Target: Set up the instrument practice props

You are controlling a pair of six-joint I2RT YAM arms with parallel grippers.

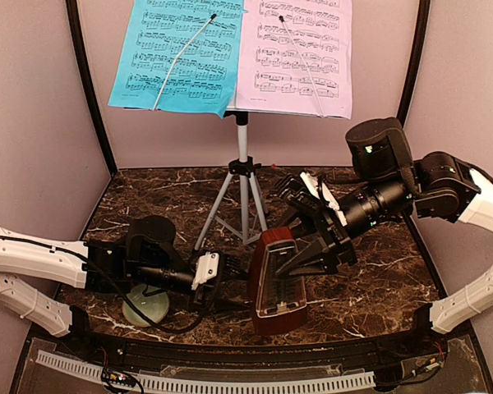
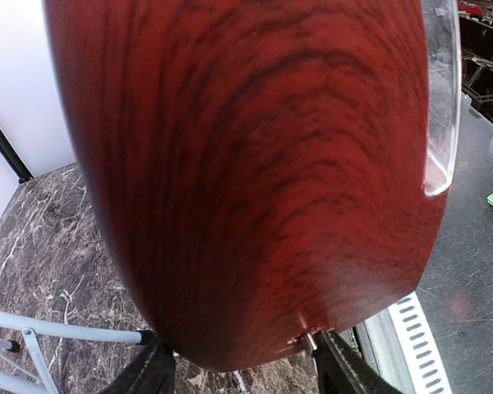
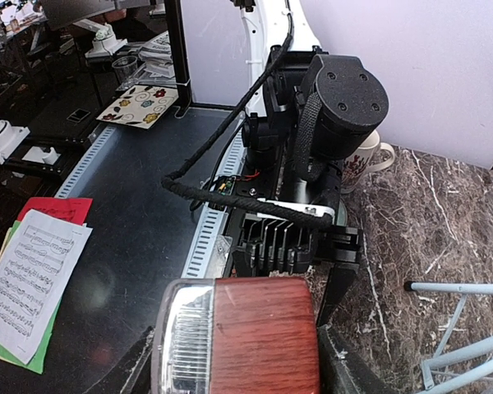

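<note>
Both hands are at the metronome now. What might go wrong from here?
The right hand grips the metronome while the left hand flanks its side; pulling against each other may twist or drop it. The music stand has tripod legs just beyond them, so a careless swing may knock it over.

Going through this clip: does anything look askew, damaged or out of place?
Only mildly. On the music stand, the blue page sits a little crooked, its bottom splaying out to the left, while the pink page beside it hangs straighter. Nothing looks spilled or broken.
</note>
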